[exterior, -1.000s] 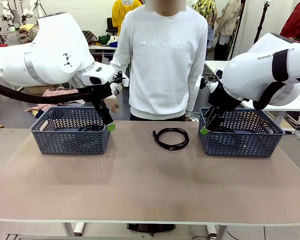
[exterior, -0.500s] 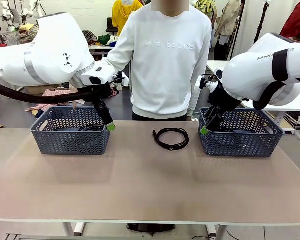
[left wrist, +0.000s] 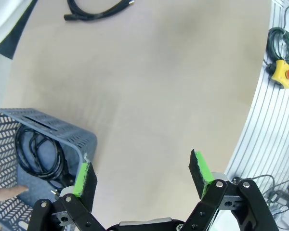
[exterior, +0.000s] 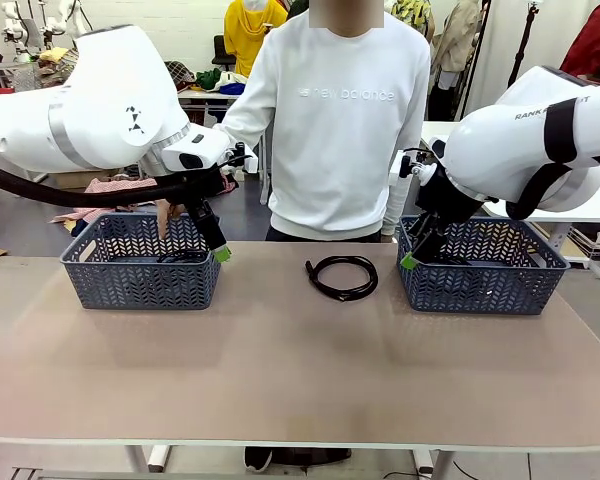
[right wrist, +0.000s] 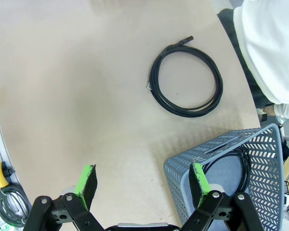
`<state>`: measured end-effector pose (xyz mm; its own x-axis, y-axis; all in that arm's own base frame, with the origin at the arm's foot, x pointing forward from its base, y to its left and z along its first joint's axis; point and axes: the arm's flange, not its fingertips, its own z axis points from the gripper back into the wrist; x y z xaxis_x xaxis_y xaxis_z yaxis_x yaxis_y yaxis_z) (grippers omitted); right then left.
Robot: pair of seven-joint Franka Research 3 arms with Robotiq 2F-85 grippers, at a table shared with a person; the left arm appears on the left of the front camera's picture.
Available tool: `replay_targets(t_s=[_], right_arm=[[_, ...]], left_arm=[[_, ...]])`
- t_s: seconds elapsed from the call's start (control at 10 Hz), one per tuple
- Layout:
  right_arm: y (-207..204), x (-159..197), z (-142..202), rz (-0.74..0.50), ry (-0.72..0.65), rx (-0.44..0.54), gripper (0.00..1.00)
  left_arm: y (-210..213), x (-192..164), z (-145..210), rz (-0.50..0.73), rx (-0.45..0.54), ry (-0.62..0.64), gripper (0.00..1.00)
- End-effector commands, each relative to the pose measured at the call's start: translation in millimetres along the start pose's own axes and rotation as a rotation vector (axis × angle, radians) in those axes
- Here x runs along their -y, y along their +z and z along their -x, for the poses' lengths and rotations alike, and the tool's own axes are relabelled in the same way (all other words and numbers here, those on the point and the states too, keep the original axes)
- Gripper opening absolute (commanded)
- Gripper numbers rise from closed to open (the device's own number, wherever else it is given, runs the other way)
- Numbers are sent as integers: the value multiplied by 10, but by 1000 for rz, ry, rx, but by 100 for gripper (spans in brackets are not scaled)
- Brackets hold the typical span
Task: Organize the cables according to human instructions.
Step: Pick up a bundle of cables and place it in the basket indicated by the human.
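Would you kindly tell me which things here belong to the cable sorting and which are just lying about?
Part of the job:
- coiled cable on the table
- cable in the left basket
- cable in the right basket
- left basket
- right basket

Just lying about:
- yellow emergency-stop button
- clothes on the far table

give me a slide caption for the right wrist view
Open right gripper hovers over the table beside a grey basket holding a cable, with one coiled cable loose on the tabletop.
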<state>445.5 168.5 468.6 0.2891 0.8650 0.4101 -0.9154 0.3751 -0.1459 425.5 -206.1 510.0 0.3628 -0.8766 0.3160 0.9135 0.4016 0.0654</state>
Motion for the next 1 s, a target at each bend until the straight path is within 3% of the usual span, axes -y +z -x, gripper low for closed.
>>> replay_targets(t_s=[0.0, 0.4, 0.6, 0.9], right_arm=[[3, -10, -2, 3, 1, 0, 100], [3, -10, -2, 3, 1, 0, 100], [3, -10, -2, 3, 1, 0, 100], [3, -10, -2, 3, 1, 0, 100]], left_arm=[[10, -25, 13, -7, -3, 7, 100], [0, 0, 0, 0, 0, 0, 100], [11, -141, -197, -43, -50, -144, 100], [-92, -363, -667, -66, -23, -464, 100]])
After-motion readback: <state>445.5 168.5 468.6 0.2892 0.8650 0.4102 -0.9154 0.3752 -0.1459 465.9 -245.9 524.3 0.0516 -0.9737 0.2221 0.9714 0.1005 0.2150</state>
